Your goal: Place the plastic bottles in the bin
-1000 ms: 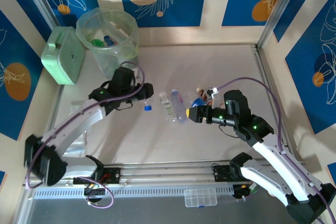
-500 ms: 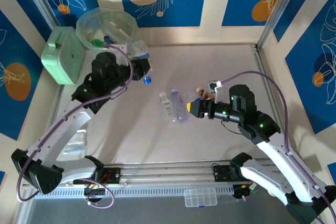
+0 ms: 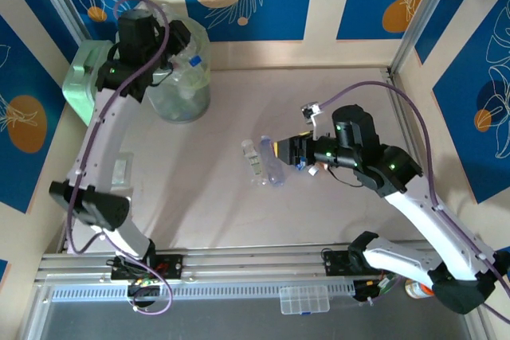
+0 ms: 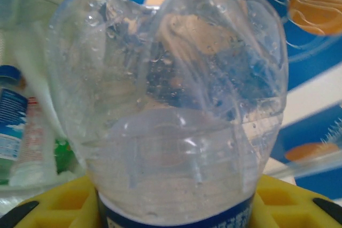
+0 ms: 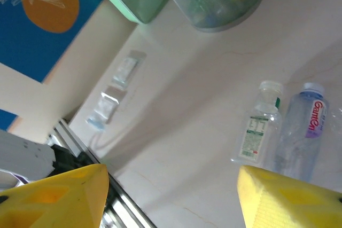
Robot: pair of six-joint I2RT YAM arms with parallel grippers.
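Top external view: the job looks partly done. At far left the bin (image 3: 182, 103) holds several bottles, and my left wrist camera catches a blue-labelled bottle (image 4: 12, 126) and a green shape (image 4: 64, 156) that seem to lie inside it. My left arm is raised high and reaches over the bin's rim. My left hand (image 3: 177, 40) is clamped on a clear bottle (image 4: 171, 116), base toward the wrist camera, blue cap out over the opening, not yet released.

Mid-scene on the surface (image 3: 239, 212), a white-capped bottle (image 3: 252, 157) and a red-lettered bottle (image 3: 272, 166) lie side by side. A blue cap (image 3: 301, 167) pokes out beneath my right hand (image 3: 283, 150). That hand hovers just right of the pair, its fingers (image 5: 64, 196) wide apart and empty, the arm bent leftward from its base.
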